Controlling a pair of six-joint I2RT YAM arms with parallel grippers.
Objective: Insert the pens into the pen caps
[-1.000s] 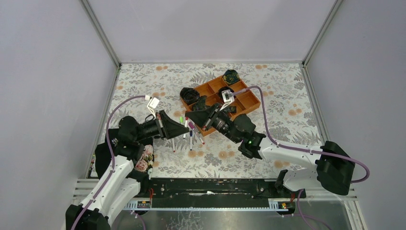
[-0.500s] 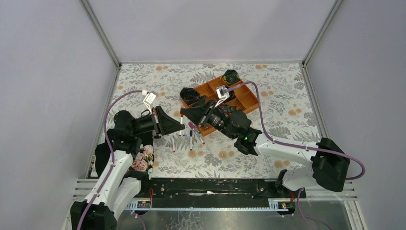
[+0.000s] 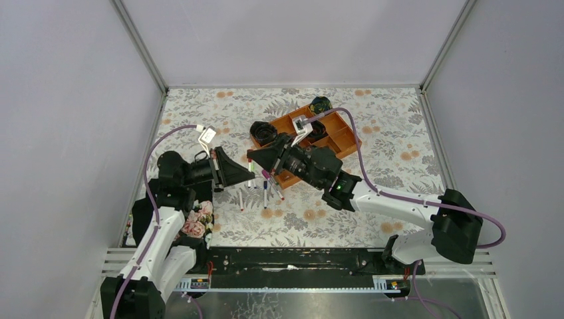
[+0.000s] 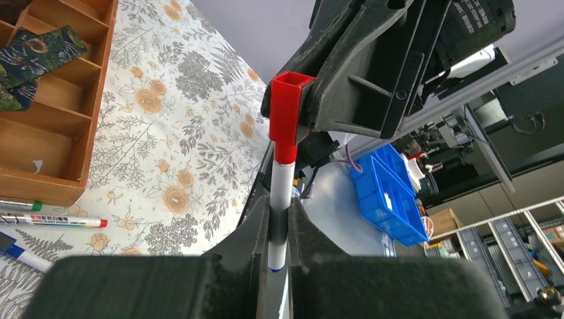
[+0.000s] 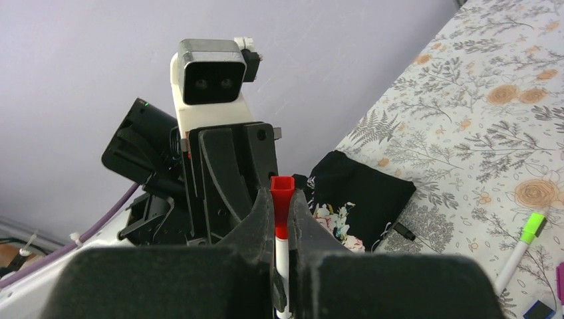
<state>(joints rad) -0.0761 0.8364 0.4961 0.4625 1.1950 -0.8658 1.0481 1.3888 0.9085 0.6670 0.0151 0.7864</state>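
Two grippers meet mid-frame in the top view: left gripper (image 4: 279, 222) pinches the white pen (image 4: 281, 189) by its barrel, right gripper (image 5: 282, 207) clamps the red cap (image 4: 290, 106) sitting on the pen's upper end; spare pens (image 3: 267, 193) lie on the table (image 3: 399, 126) just below, lower left of the wooden tray (image 3: 343, 141).

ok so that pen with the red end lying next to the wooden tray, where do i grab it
Take the red-ended pen by its white barrel near the middle, coming straight down with the fingers across it. It lies flat alongside the tray wall with a green-ended pen close beside it, so a side approach looks blocked.
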